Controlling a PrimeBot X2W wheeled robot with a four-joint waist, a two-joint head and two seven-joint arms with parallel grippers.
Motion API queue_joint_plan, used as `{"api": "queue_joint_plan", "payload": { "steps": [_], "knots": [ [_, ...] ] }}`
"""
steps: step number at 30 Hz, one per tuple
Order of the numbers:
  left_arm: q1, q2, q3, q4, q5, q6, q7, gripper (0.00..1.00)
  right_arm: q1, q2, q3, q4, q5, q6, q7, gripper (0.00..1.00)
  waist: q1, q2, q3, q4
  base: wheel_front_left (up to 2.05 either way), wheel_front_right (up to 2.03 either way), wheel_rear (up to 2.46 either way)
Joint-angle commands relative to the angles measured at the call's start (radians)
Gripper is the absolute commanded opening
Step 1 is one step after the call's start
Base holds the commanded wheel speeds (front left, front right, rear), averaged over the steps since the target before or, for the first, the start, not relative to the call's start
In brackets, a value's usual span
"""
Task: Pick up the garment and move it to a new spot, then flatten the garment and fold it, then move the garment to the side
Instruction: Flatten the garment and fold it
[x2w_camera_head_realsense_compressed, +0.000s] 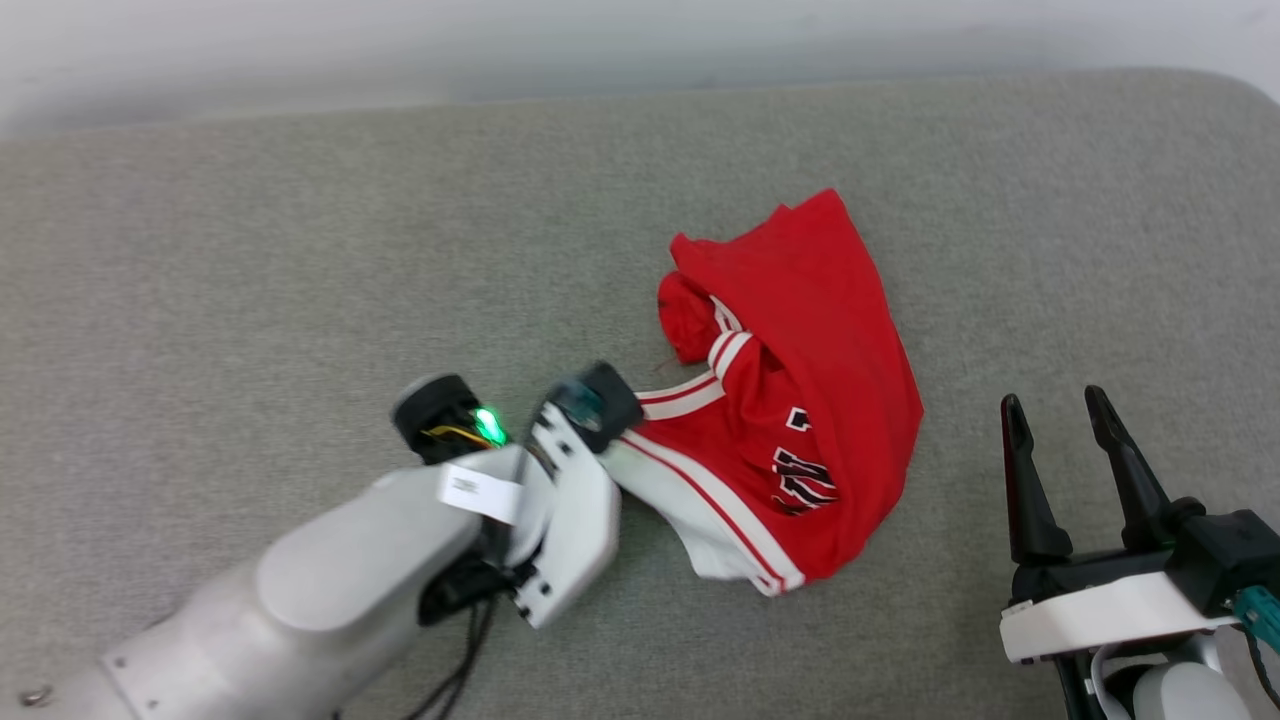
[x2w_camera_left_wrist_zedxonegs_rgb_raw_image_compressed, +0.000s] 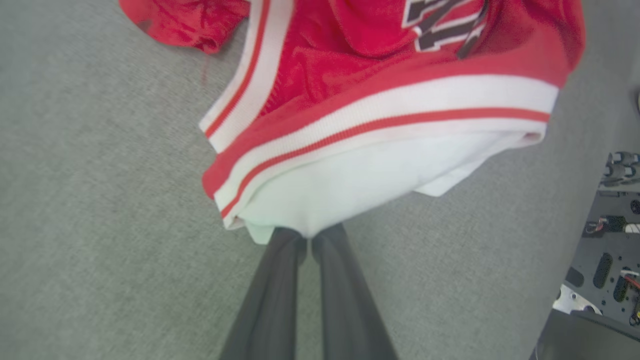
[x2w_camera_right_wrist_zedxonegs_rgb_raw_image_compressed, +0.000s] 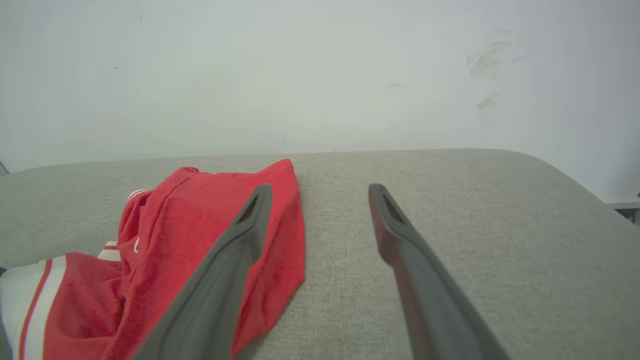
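left gripper (x2w_camera_left_wrist_zedxonegs_rgb_raw_image_compressed: 309, 241): clenched. Both long dark fingers are pressed together on the white sleeve edge of the garment (x2w_camera_head_realsense_compressed: 800, 400), a red basketball-jersey-style shirt with white short sleeves, red-white striped trim and black white-outlined lettering. White fabric bunches around the fingertips in the left wrist view. In the head view the pinch is at the garment's near-left corner, with the fingertips hidden under the wrist's camera block.

The garment lies crumpled, centre-right on the grey woven-fabric surface (x2w_camera_head_realsense_compressed: 250, 250). It's folded over itself: a plain red panel drapes over the far and right side, the lettering shows partly on the near side, and there's a small red lump at the left. Most of it rests on the surface. The pinched corner is lifted off.

right gripper (x2w_camera_head_realsense_compressed: 1055, 405): released, fingers spread wide, nothing between them. It sits at lower right in the head view, near the garment but apart from it. In the right wrist view one of its fingers overlaps the red fabric by line of sight only.

green LED (x2w_camera_head_realsense_compressed: 488, 425) is lit on the left wrist. pale wall (x2w_camera_right_wrist_zedxonegs_rgb_raw_image_compressed: 300, 75) stands behind the surface's far edge.
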Motion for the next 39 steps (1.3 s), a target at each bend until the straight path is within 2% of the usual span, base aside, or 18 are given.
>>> {"api": "queue_joint_plan", "payload": {
  "steps": [1,6,11,15,21,23,27,29,30,31,34,39],
  "knots": [
    [0.003,0.027,0.029,0.0,-0.008,0.01,-0.042,0.0,0.015,0.002,-0.002,0.001,-0.004,-0.001,-0.002,1.0,0.0,0.0,-0.034,0.03,0.0,0.0,0.0],
    [0.058,0.13,0.092,-0.032,-0.037,0.064,-0.119,0.0,0.042,0.002,-0.003,0.0,-0.003,-0.001,-0.002,1.0,0.0,0.0,-0.073,0.066,0.0,0.0,0.0],
    [0.142,0.246,0.132,-0.062,-0.081,0.124,-0.155,0.0,0.06,0.002,-0.01,-0.005,-0.009,-0.001,-0.002,1.0,0.0,0.0,-0.092,0.094,0.0,0.0,0.0],
    [0.216,0.317,0.162,-0.049,-0.134,0.16,-0.177,0.0,0.061,0.002,-0.01,-0.009,-0.017,-0.001,-0.002,1.0,0.0,0.0,-0.092,0.106,0.0,0.0,0.0],
    [0.29,0.353,0.179,0.055,-0.202,0.168,-0.192,0.0,0.055,0.002,-0.005,-0.008,-0.026,-0.001,-0.002,1.0,0.0,0.0,-0.081,0.106,0.0,0.0,0.0],
    [0.318,0.347,0.191,0.097,-0.241,0.162,-0.201,0.0,0.057,0.002,-0.007,-0.005,-0.03,-0.001,-0.002,1.0,0.0,0.0,-0.08,0.105,0.0,0.0,0.0],
    [0.346,0.352,0.19,0.189,-0.26,0.163,-0.2,0.0,0.06,0.002,-0.007,0.001,-0.034,-0.001,-0.002,1.0,0.0,0.0,-0.081,0.098,0.0,0.0,0.0],
    [0.356,0.336,0.187,0.222,-0.266,0.155,-0.206,0.0,0.065,0.002,-0.01,0.002,-0.038,-0.001,-0.002,1.0,0.0,0.0,-0.087,0.098,0.0,0.0,0.0],
    [0.358,0.326,0.191,0.23,-0.274,0.152,-0.216,0.25,0.069,0.002,-0.013,0.004,-0.038,-0.001,-0.002,1.0,0.0,0.0,-0.092,0.1,0.0,0.0,0.0],
    [0.355,0.316,0.198,0.235,-0.275,0.15,-0.233,1.0,0.074,0.002,-0.016,0.005,-0.039,-0.001,-0.002,1.0,0.0,0.0,-0.097,0.102,0.0,0.0,0.0],
    [0.342,0.292,0.216,0.246,-0.261,0.162,-0.302,1.0,0.084,0.002,-0.019,0.01,-0.038,-0.001,-0.002,1.0,0.0,0.0,-0.122,0.112,0.0,0.0,0.0],
    [0.355,0.266,0.251,0.218,-0.223,0.228,-0.462,1.0,0.108,0.002,-0.025,0.015,-0.033,-0.001,-0.002,1.0,0.0,0.0,-0.177,0.132,0.0,0.0,0.0]
  ]
}}
